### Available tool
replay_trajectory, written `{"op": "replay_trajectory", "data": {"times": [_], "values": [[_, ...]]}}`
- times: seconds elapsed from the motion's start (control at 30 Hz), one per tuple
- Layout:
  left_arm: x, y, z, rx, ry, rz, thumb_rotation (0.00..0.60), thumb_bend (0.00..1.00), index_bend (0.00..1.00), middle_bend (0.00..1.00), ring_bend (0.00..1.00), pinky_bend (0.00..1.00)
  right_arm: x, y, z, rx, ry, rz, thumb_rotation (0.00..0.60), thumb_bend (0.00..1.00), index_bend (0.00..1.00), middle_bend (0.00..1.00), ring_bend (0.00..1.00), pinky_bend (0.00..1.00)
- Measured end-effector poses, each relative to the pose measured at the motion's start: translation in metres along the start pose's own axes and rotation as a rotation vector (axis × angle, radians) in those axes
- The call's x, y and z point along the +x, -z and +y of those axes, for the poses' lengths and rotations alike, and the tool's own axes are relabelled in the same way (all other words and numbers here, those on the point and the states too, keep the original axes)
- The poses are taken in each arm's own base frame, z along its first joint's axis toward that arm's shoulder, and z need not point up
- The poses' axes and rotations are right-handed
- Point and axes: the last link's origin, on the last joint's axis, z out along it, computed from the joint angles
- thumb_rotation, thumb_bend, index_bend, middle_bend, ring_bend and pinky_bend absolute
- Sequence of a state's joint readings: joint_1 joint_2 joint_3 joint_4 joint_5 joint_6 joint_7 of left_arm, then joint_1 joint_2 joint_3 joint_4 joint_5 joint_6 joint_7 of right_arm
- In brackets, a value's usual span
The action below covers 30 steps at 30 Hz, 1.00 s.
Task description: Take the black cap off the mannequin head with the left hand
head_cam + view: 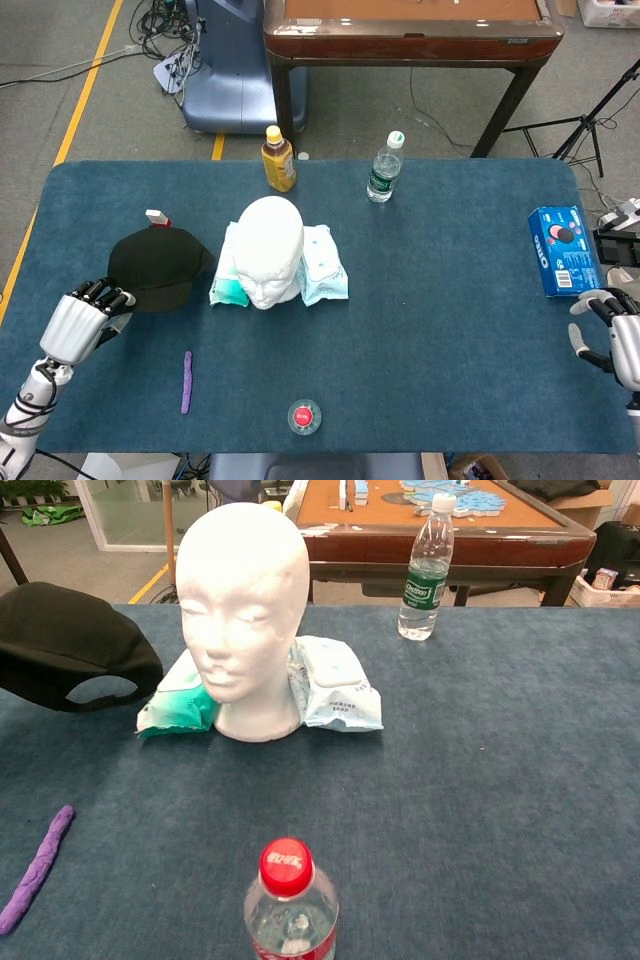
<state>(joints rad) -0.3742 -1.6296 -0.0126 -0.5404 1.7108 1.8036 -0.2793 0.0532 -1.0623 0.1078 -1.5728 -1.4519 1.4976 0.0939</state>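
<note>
The white mannequin head (270, 250) (242, 610) stands bare at the table's middle, propped between two wet-wipe packs (325, 265). To its left the black cap (155, 268) (68, 645) is held in the air, well above the blue table (450, 330). My left hand (85, 322) is at the cap's near-left edge, fingers curled on its rim; the chest view does not show this hand. At the table's right edge my right hand (608, 335) hovers with fingers spread, holding nothing.
A tea bottle (279, 160) and a water bottle (384, 168) (424, 570) stand behind the head. A small red-and-white object (157, 217) lies beyond the cap. A purple strip (186, 381) (38, 865), a red-capped bottle (304, 416) (290, 900) and a blue biscuit box (563, 250) are nearby.
</note>
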Motion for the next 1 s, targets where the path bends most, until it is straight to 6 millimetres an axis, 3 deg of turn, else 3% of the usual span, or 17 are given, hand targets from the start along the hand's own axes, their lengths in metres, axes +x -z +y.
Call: {"op": "replay_trajectory", "data": {"times": [0.17,0.3,0.4,0.53,0.73,1.0], "values": [[0.006,0.006,0.01,0.015,-0.043,-0.087,0.6,0.32,0.38,0.45,0.29,0.57,0.0,0.0,-0.001,0.0,0.001,0.0,0.6,0.41,0.47,0.35,0.23,0.33],[0.017,0.009,0.021,0.045,-0.073,-0.167,0.6,0.1,0.16,0.38,0.25,0.53,0.0,0.0,0.0,-0.002,0.0,0.0,0.6,0.41,0.47,0.35,0.23,0.33],[0.029,0.011,0.028,0.071,-0.13,-0.244,0.6,0.04,0.02,0.31,0.18,0.47,0.0,0.0,0.0,-0.002,0.0,-0.001,0.6,0.41,0.47,0.35,0.23,0.33],[0.044,0.016,0.035,0.113,-0.223,-0.359,0.6,0.0,0.0,0.2,0.09,0.45,0.0,0.0,0.0,-0.001,0.001,-0.002,0.6,0.41,0.47,0.35,0.23,0.33],[0.06,0.03,0.04,0.202,-0.305,-0.55,0.6,0.0,0.0,0.13,0.03,0.42,-0.001,-0.001,-0.001,0.0,0.004,-0.004,0.6,0.41,0.47,0.35,0.23,0.33],[0.073,0.048,0.039,0.298,-0.35,-0.698,0.6,0.0,0.0,0.13,0.03,0.42,-0.001,-0.001,-0.001,-0.002,0.007,-0.005,0.6,0.41,0.47,0.35,0.23,0.33]]}}
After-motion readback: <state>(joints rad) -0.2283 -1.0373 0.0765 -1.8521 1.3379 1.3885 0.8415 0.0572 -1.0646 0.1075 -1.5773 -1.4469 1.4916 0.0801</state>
